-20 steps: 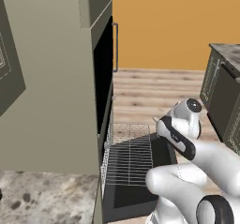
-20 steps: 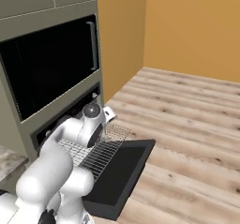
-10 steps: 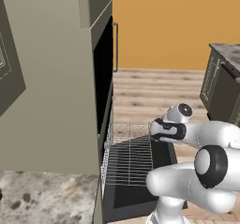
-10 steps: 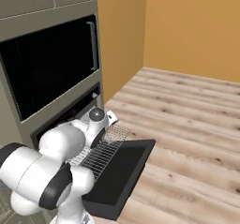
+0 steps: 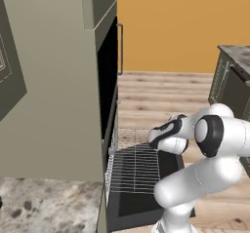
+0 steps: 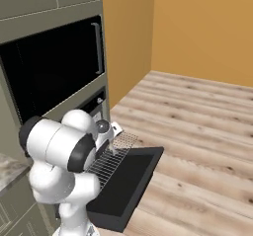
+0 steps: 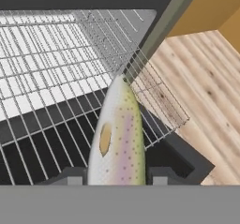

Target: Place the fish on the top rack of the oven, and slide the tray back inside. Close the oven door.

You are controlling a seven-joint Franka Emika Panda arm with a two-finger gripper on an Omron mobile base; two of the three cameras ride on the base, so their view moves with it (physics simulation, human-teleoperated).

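The fish [image 7: 119,138], pale silver with speckles, stands lengthwise between my two finger tips, and my gripper [image 7: 115,178] is shut on it. Its pointed end reaches out over the top rack [image 7: 51,54], a silver wire grid pulled out of the oven. In the left base view my gripper [image 5: 153,140] hovers just above the rack's [image 5: 134,171] far right corner. The oven door [image 5: 132,207] lies open and flat beneath the rack. From the right base view, the gripper [image 6: 114,142] sits over the rack [image 6: 106,163] and the door [image 6: 133,178].
The dark oven cavity [image 5: 108,81] opens on the left in a tall olive-grey cabinet. A speckled stone counter [image 5: 49,207] lies at the lower left. A dark appliance [image 5: 233,86] stands at the right. Wooden floor [image 6: 197,116] stretches beyond the door.
My hand has swung left toward the oven and dropped a little, carrying the fish over the pulled-out rack. The arm's elbow has rolled forward.
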